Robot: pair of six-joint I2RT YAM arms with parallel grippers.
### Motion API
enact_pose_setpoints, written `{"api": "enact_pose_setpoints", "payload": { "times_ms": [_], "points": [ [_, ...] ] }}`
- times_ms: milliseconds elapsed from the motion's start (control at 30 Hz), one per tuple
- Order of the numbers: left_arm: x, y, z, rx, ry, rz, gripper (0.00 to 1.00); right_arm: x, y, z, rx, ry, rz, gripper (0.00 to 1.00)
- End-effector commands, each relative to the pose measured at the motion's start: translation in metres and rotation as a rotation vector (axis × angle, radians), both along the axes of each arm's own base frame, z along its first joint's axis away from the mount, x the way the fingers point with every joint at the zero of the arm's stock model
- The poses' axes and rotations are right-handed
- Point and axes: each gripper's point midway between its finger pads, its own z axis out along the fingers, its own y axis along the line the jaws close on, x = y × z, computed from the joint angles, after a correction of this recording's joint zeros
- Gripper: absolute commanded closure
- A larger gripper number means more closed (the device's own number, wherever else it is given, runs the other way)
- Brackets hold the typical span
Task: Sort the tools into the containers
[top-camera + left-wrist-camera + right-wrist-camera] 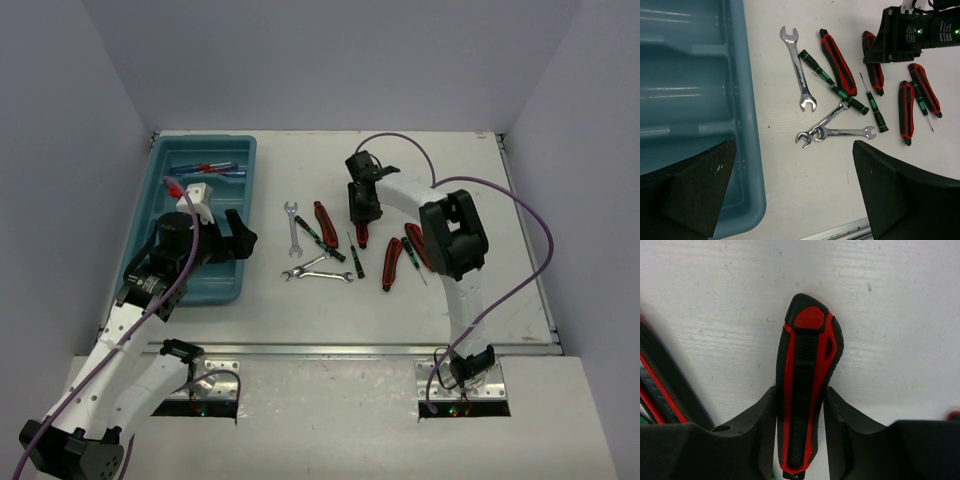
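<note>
Now | red-black handle [805, 390] | between right jaws, touching both

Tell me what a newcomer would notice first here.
The right gripper is clamped around a red-and-black handle at mid-table. Around it lies a scatter of red-handled tools and silver wrenches. To the left, the teal tray holds blue-handled screwdrivers in its far compartment, with the open left gripper above its edge.

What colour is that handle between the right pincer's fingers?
The handle is red and black; right wrist view shows it best.
</note>
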Motion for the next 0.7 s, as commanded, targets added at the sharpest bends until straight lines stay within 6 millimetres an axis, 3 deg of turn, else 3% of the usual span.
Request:
{"api": "enact_pose_setpoints", "payload": {
  "times_ms": [0, 167, 300, 400, 433, 500, 533, 567, 667],
  "points": [
    [0.006, -0.004, 0.014, -0.008, -0.053, -0.017, 0.0, 0.001, -0.006, 0.022, -0.006, -0.04, -0.009, 0.83],
    [0.003, 0.008, 0.027, -0.021, -0.085, 0.058, 0.0, 0.009, 0.009, 0.079, 0.061, -0.158, 0.09, 0.91],
    [0.002, -0.014, 0.047, -0.149, -0.116, -0.01, 0.0, -0.006, 0.029, 0.142, 0.106, -0.296, 0.194, 0.92],
    [0.006, -0.038, 0.075, -0.322, -0.167, -0.072, 0.0, -0.04, 0.065, 0.185, 0.161, -0.385, 0.325, 0.97],
    [0.006, -0.044, 0.081, -0.359, -0.174, -0.09, 0.0, -0.052, 0.07, 0.188, 0.196, -0.386, 0.339, 0.98],
    [0.004, -0.05, 0.103, -0.44, -0.203, -0.106, 0.0, -0.078, 0.09, 0.215, 0.378, -0.413, 0.391, 0.99],
    [0.002, -0.053, 0.114, -0.472, -0.225, -0.12, 0.0, -0.094, 0.097, 0.213, 0.44, -0.399, 0.428, 1.0],
    [0.001, -0.053, 0.128, -0.512, -0.257, -0.119, 0.0, -0.106, 0.11, 0.229, 0.519, -0.43, 0.484, 1.0],
    [-0.004, -0.059, 0.157, -0.605, -0.328, -0.157, 0.0, -0.143, 0.134, 0.265, 0.62, -0.508, 0.62, 1.0]
  ]
}}
